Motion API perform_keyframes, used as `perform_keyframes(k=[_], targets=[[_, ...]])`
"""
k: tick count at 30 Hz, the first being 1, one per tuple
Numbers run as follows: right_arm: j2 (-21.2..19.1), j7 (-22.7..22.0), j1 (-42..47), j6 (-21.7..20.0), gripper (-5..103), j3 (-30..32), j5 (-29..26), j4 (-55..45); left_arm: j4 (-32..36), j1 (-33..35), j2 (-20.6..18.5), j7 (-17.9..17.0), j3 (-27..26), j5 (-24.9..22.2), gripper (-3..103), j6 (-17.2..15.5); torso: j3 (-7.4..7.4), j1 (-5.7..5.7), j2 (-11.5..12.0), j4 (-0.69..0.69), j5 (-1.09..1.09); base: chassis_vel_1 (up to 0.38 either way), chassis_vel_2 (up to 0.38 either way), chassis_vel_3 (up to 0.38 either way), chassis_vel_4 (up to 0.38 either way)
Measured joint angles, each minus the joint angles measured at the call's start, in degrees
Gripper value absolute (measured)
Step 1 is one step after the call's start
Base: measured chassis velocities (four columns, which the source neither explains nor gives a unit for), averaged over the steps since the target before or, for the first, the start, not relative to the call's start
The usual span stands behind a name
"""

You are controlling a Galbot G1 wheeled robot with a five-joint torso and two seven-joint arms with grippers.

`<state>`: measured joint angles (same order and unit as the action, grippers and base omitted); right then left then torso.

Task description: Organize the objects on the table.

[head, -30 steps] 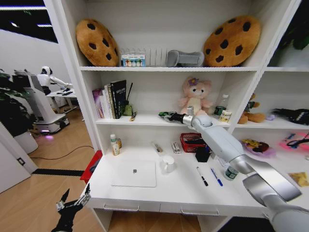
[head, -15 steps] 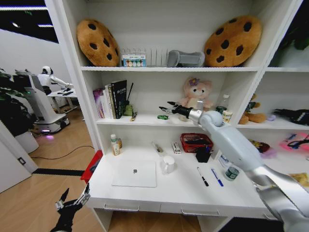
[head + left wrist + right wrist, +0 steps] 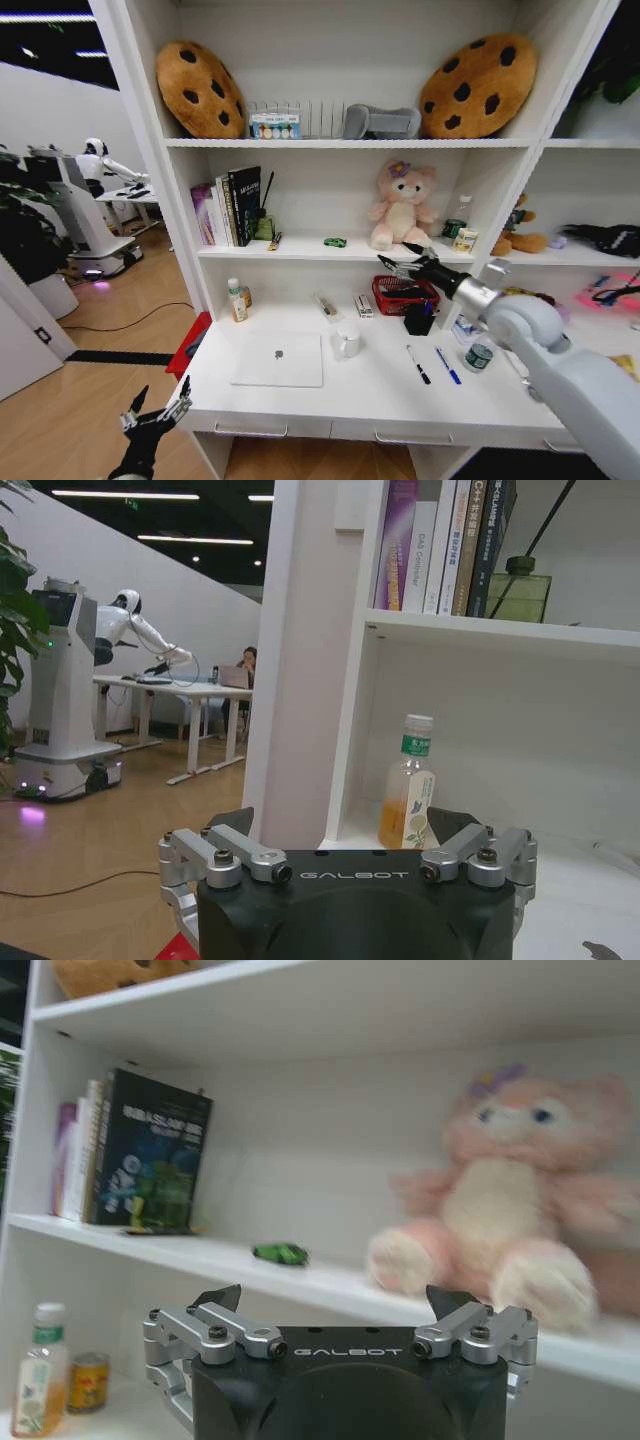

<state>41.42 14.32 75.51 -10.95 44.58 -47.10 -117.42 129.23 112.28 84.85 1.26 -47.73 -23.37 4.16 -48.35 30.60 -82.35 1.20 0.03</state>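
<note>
My right arm reaches up and fwd from the lower right of the head view, silver-grey upper arm and forearm angled toward centre, wrist extended. My right hand [image 3: 405, 258] is at mid-height, black fingers spread apart w/ nothing between them; the right wrist view shows both fingertips [image 3: 219, 1298] wide apart, hand [image 3: 340, 1305] empty. My left arm hangs low at the bottom left of the head view, parked. My left hand [image 3: 155, 411] points upward, fingers splayed, holding nothing; the left wrist view confirms this hand [image 3: 345, 828] is spread w/ an empty gap.
</note>
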Motion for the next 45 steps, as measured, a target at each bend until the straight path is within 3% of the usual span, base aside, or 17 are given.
perform_keyframes(k=[1,2,5,6,8,12,19,22,26,29,35,39,45], targets=[[2.82,0.00,6.43,1.05,100,3.91,1.80,-1.28,0.04,0.02,0.02,0.00,0.13,0.07,98,0.02,0.00,0.00,0.00,0.07,0.03,0.000,0.000,0.000,0.000],[2.82,0.00,6.43,1.05,100,3.91,1.80,-1.28,0.04,0.02,0.02,0.00,0.13,0.07,98,0.02,0.00,0.00,0.00,0.07,0.03,0.000,0.000,0.000,0.000],[10.44,-0.41,20.30,5.16,100,10.62,6.99,-2.56,-0.02,0.04,-0.14,-0.05,0.59,0.47,98,0.05,0.01,-0.01,-0.01,0.09,-0.02,0.000,0.000,0.000,0.000],[10.44,-0.41,20.30,5.16,100,10.62,6.99,-2.56,-0.02,0.04,-0.14,-0.05,0.59,0.47,98,0.05,0.01,-0.01,-0.01,0.09,-0.02,0.000,0.000,0.000,0.000],[14.53,-1.08,25.01,7.24,100,12.16,9.94,-0.67,0.00,0.14,-0.35,-0.06,1.10,0.81,98,0.06,0.01,-0.01,-0.01,0.08,-0.05,0.000,0.000,0.000,0.000],[17.09,-3.15,23.92,6.79,100,10.21,10.46,3.69,0.12,0.28,-0.50,-0.10,1.87,1.34,98,0.06,0.00,-0.01,-0.01,0.02,-0.02,0.000,0.000,0.000,0.000],[16.10,-6.24,17.06,2.24,100,4.63,8.85,9.66,0.05,0.23,-0.89,-0.42,2.57,1.74,98,0.37,-0.01,0.02,0.01,0.00,-0.02,0.000,0.000,0.000,0.000],[15.23,-11.58,11.90,-3.24,100,-0.56,5.88,12.17,-0.36,0.16,-1.17,-0.75,2.69,1.74,98,0.41,-0.01,0.02,0.01,0.03,-0.04,0.000,0.000,0.000,0.000],[14.50,-14.75,8.15,-6.05,100,-4.77,4.76,14.17,-0.40,0.06,-1.34,-1.50,2.63,1.63,95,0.41,-0.01,0.02,0.01,0.03,-0.03,0.000,0.000,0.000,0.000],[13.32,-17.00,2.93,-8.73,100,-10.42,4.76,17.36,-0.61,0.03,-1.26,-2.03,2.05,1.35,99,0.40,-0.01,0.02,0.01,0.03,-0.04,0.000,0.000,0.000,0.000],[11.96,-18.23,-3.48,-10.22,103,-15.35,4.07,21.65,-0.86,-0.04,-0.92,-2.16,1.62,1.05,100,0.40,-0.01,0.02,0.01,0.03,-0.04,0.000,0.000,0.000,0.000],[10.95,-18.23,-7.29,-10.42,93,-18.09,3.27,23.96,-1.22,-0.30,-0.57,-2.19,1.35,0.77,100,0.40,-0.01,0.02,0.01,0.03,-0.04,0.000,0.000,0.000,0.000],[11.46,-18.16,-6.94,-10.21,88,-18.50,3.67,24.75,-1.39,-0.41,-0.06,-2.23,0.66,0.19,99,0.31,-0.01,0.02,0.01,0.04,-0.03,0.000,0.000,0.000,0.000]])
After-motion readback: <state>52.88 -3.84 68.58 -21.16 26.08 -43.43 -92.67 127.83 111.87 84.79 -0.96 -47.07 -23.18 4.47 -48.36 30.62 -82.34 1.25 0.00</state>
